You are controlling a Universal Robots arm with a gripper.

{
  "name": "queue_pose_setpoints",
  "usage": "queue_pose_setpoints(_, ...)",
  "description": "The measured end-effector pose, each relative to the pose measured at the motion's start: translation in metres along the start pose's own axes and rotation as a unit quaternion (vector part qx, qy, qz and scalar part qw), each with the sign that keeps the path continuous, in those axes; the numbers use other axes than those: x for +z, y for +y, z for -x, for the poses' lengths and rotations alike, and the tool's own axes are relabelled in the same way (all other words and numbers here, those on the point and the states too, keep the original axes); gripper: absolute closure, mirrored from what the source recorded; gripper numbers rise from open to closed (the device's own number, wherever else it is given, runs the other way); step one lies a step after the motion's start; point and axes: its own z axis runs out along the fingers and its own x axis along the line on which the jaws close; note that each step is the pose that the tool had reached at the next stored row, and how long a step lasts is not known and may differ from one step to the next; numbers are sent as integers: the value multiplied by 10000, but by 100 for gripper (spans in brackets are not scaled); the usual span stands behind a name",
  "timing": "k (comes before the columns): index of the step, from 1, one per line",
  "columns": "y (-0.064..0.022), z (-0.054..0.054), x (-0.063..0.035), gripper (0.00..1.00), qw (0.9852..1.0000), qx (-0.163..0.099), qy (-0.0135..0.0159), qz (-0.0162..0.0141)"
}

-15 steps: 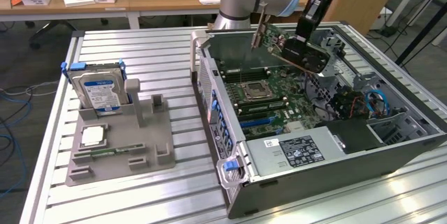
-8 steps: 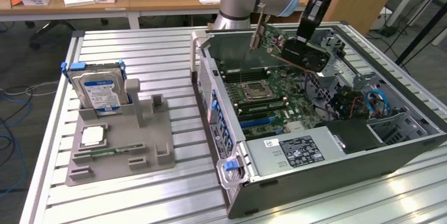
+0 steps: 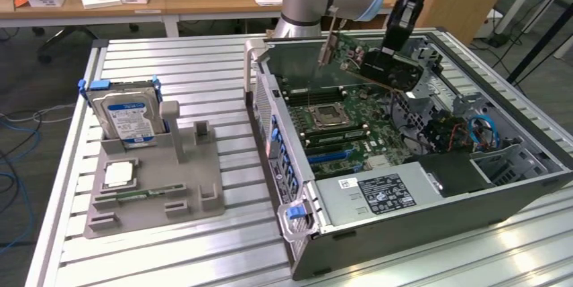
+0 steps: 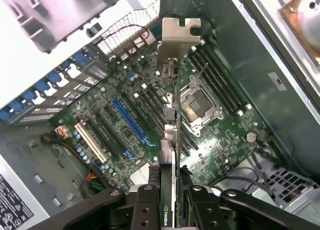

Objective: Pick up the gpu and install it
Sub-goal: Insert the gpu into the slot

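On the exterior view's left, a grey holder (image 3: pixel 152 193) sits on the slatted metal counter (image 3: pixel 206 66) with a blue-labelled hard drive (image 3: pixel 125 116) standing upright in it. To its right lies the open computer case (image 3: pixel 403 240), its green motherboard (image 3: pixel 345 123) exposed.

Over the far part of that board hangs the gpu (image 3: pixel 376 66), tilted and clear of the board, with its silvery bracket (image 3: pixel 329 49) towards the exterior view's left. The gripper (image 3: pixel 391 55) comes down on it from above. In the wrist view the card (image 4: pixel 170 140) runs edge-on away from the gripper (image 4: pixel 170 202), and the two black fingers (image 4: pixel 145 205) are clenched on it from either side. The bracket (image 4: pixel 177 40) is at the far end, and the long blue slot (image 4: pixel 131 122) lies off to one side below, with no contact between them.

The gpu looks light and stiff, so it should carry without sagging, but it is likely fragile. The bare circuit faces and the contact edge are poor places to squeeze, and the thin bracket could bend if knocked on the case wall. The safest hold seems to be across the card's thickness at the end away from the bracket, where the fingers now sit. The smooth faces may slip or twist under a sideways push.
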Motion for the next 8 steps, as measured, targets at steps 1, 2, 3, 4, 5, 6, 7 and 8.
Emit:
queue_pose_setpoints(1,0,0,0,74,10000,-59,3,1)
queue_pose_setpoints(2,0,0,0,74,9999,-119,6,3)
queue_pose_setpoints(3,0,0,1,74,9998,-178,8,4)
queue_pose_setpoints(4,0,0,1,74,9997,-239,11,5)
queue_pose_setpoints(5,0,0,1,74,9995,-303,14,7)
queue_pose_setpoints(6,0,0,2,74,9993,-366,17,8)
queue_pose_setpoints(7,0,0,2,74,9991,-427,20,10)
queue_pose_setpoints(8,0,0,2,74,9988,-487,22,11)
